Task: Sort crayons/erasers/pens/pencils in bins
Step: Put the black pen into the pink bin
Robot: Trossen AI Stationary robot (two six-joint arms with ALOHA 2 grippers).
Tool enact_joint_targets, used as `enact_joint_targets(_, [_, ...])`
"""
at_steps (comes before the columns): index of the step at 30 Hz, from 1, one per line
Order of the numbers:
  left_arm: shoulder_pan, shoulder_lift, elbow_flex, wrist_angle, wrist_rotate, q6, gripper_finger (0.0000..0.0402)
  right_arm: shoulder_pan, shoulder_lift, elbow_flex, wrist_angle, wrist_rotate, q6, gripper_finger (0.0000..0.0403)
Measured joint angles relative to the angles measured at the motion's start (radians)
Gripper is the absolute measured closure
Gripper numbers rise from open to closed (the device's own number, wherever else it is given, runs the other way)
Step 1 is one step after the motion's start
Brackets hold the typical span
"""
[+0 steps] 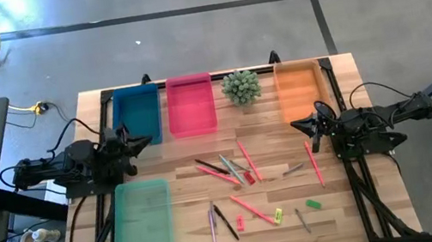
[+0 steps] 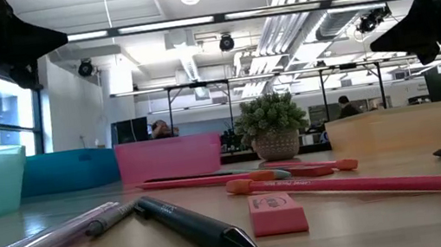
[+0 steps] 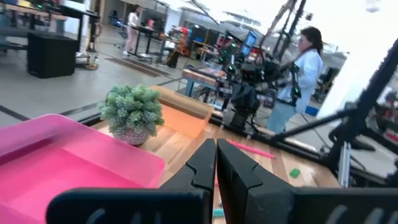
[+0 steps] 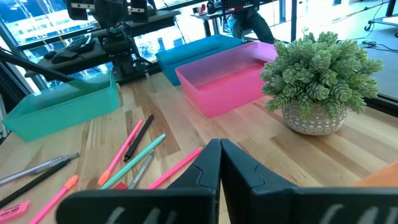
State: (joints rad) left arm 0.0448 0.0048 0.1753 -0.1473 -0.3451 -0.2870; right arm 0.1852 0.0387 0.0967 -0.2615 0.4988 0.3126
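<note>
Nothing appears sorted yet. Three erasers lie loose near the desk's front edge: a green eraser (image 1: 313,204), a yellow eraser (image 1: 279,213) touching the end of a pink stick, and a red eraser (image 1: 239,222) beside a black pen (image 1: 226,222). The long pink sticks (image 1: 248,162) and other pens are scattered across the middle of the desk, well apart from every bin.

Along the back edge stand the teal-blue bin (image 1: 137,113), the pink bin (image 1: 191,105) and the orange bin (image 1: 299,90), with a small potted plant (image 1: 241,87) between pink and orange; the pale-green bin (image 1: 141,219) sits at the front left corner (all four look empty).

The left gripper (image 1: 143,140) waits over the left edge, fingers closed on nothing; the right gripper (image 1: 299,124) hangs near the orange bin, likewise closed and empty. The whole sort seems left to do.
</note>
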Motion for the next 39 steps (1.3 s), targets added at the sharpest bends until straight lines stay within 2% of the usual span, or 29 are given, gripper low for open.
enact_joint_targets(14, [0.000, 0.000, 0.000, 0.048, -0.033, 0.000, 0.0398, 0.000, 0.000, 0.000, 0.000, 0.000, 0.000, 0.0402])
enact_joint_targets(18, [0.000, 0.000, 0.000, 0.046, -0.037, -0.045, 0.0395, 0.000, 0.000, 0.000, 0.000, 0.000, 0.000, 0.0402])
enact_joint_targets(23, [0.000, 0.002, 0.000, 0.019, -0.049, -0.079, 0.0362, 0.000, 0.000, 0.000, 0.000, 0.000, 0.000, 0.0402])
enact_joint_targets(31, [0.000, 0.002, 0.000, 0.016, -0.142, -0.157, 0.0283, 0.000, 0.000, 0.000, 0.000, 0.000, 0.000, 0.0402])
enact_joint_targets(35, [0.000, 0.002, 0.000, 0.067, -0.169, -0.156, 0.0271, 0.000, 0.000, 0.000, 0.000, 0.000, 0.000, 0.0402])
enact_joint_targets(39, [0.000, 0.007, 0.000, 0.208, -0.172, -0.144, 0.0272, 0.000, 0.000, 0.000, 0.000, 0.000, 0.000, 0.0402])
